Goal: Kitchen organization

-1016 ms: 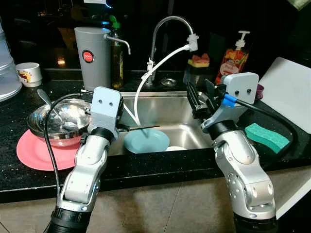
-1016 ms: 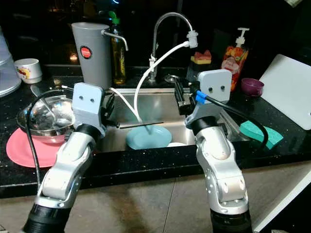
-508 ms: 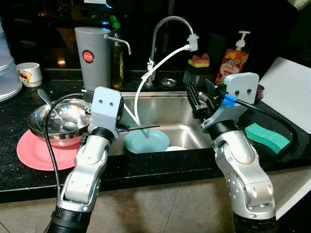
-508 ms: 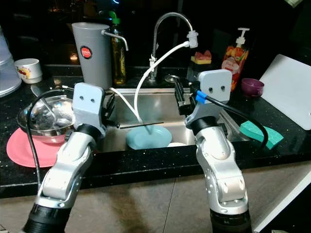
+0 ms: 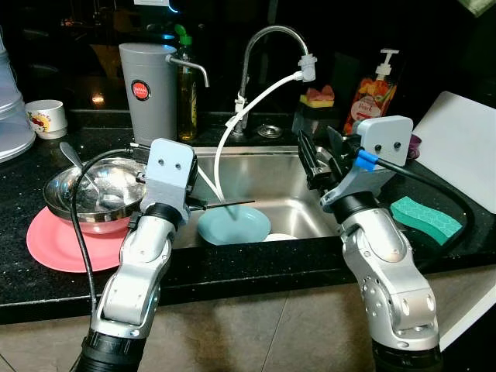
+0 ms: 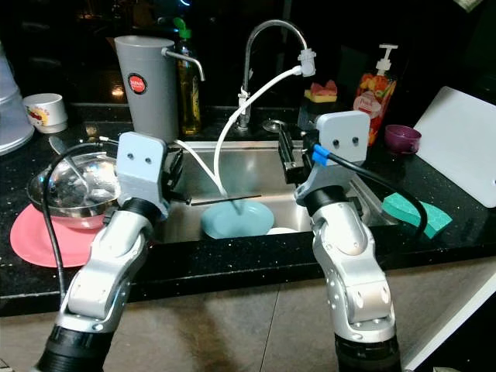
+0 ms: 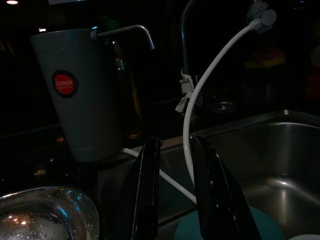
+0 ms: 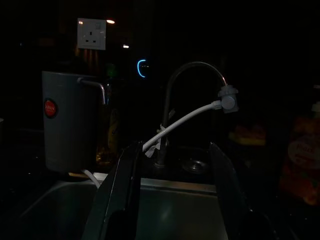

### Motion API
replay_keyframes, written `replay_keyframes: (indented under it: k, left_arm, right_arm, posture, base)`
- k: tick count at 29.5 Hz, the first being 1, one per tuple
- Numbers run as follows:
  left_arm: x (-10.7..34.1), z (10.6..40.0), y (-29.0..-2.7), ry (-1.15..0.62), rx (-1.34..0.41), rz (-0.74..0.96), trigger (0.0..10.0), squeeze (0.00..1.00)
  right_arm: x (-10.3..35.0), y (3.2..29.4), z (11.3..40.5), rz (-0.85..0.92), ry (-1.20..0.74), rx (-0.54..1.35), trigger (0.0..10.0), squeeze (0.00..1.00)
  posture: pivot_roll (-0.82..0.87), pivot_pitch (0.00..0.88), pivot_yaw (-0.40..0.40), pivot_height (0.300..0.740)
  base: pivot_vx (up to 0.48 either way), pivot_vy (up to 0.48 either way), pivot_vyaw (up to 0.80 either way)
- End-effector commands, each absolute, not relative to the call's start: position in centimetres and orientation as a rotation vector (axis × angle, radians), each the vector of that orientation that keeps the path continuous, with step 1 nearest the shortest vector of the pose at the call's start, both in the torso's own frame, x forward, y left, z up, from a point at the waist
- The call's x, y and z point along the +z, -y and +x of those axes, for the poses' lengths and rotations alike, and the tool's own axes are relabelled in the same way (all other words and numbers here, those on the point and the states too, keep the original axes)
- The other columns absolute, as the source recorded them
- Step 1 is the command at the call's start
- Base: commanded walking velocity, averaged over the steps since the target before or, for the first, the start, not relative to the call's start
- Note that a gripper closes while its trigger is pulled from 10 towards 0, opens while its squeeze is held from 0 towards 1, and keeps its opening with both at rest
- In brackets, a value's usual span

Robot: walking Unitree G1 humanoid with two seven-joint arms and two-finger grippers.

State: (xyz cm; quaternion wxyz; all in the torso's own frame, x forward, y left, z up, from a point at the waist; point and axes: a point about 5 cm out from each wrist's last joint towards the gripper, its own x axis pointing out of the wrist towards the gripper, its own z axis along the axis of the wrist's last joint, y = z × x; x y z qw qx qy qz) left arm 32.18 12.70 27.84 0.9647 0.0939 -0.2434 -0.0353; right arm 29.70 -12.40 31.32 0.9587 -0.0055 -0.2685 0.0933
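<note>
While both arms hang over the steel sink [image 5: 267, 167], neither gripper holds anything.

The left gripper [image 7: 172, 200] has its fingers parted by a narrow gap, above the light blue plate [image 5: 233, 225] in the basin; the right gripper [image 8: 172, 200] is spread wide, facing the tap [image 5: 263, 46] and white hose [image 5: 248, 112]. A white dish beside the plate is mostly hidden by the sink's front edge. Left of the sink, a steel bowl [image 5: 97, 190] sits on a pink plate [image 5: 58, 248]. The right wrist view is very dark.
</note>
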Motion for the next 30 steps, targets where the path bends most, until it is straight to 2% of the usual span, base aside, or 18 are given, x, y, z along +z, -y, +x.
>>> replay_keyframes:
  k: [1, 23, 30]
  left_arm:
    - [27.9, 32.2, -12.5, 0.497, -0.077, 0.204, 10.0, 0.00]
    - [27.9, 32.2, -12.6, 0.494, -0.074, 0.205, 10.0, 0.00]
    - [26.5, 32.9, -13.4, 0.365, -0.054, 0.141, 10.0, 0.00]
  right_arm:
    - [31.4, 12.3, 29.7, -0.009, 0.554, 0.187, 10.0, 0.00]
    - [31.5, 12.3, 29.7, -0.016, 0.555, 0.188, 10.0, 0.00]
    - [31.5, 12.5, 29.7, -0.021, 0.557, 0.181, 10.0, 0.00]
  posture:
    - [0.05, 0.072, -0.091, 0.740]
    - [0.05, 0.071, -0.093, 0.740]
    - [0.05, 0.071, -0.093, 0.740]
  base:
    - [0.000, 0.000, 0.00]
    - [0.000, 0.000, 0.00]
    - [0.000, 0.000, 0.00]
